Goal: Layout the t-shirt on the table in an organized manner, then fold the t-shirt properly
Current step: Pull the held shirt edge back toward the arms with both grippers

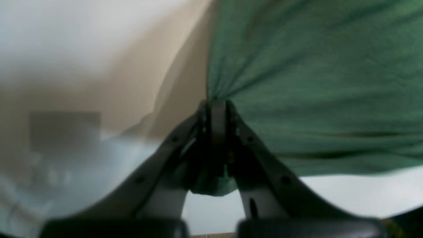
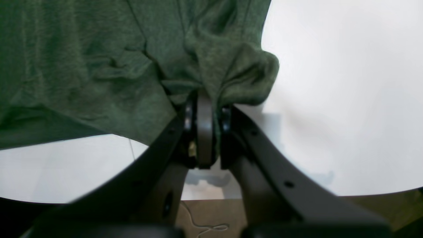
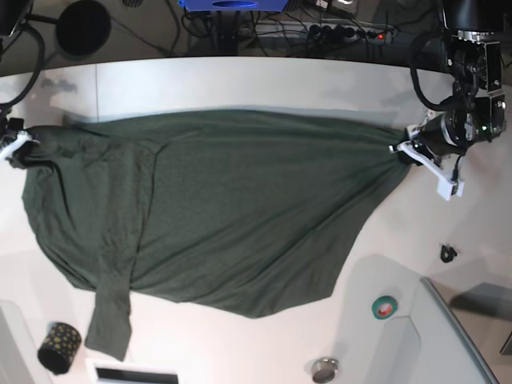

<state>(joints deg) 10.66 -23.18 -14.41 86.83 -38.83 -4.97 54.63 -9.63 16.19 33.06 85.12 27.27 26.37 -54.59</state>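
The dark green t-shirt [image 3: 216, 216] is stretched wide across the white table [image 3: 240, 80], held up by its far edge at both ends and sagging toward the front. My left gripper [image 1: 216, 104] is shut on a pinch of the t-shirt [image 1: 314, 82] at the right end in the base view [image 3: 402, 152]. My right gripper [image 2: 205, 102] is shut on a bunched corner of the t-shirt [image 2: 99, 66] at the left end [image 3: 18, 148]. A sleeve [image 3: 110, 320] hangs down at the front left.
A dark patterned roll [image 3: 58, 347] sits at the front left. A green tape roll [image 3: 385, 306], a round metal disc [image 3: 324, 370] and a small black part [image 3: 448, 254] lie at the front right beside the grey raised tray [image 3: 464, 336]. Cables run behind the table.
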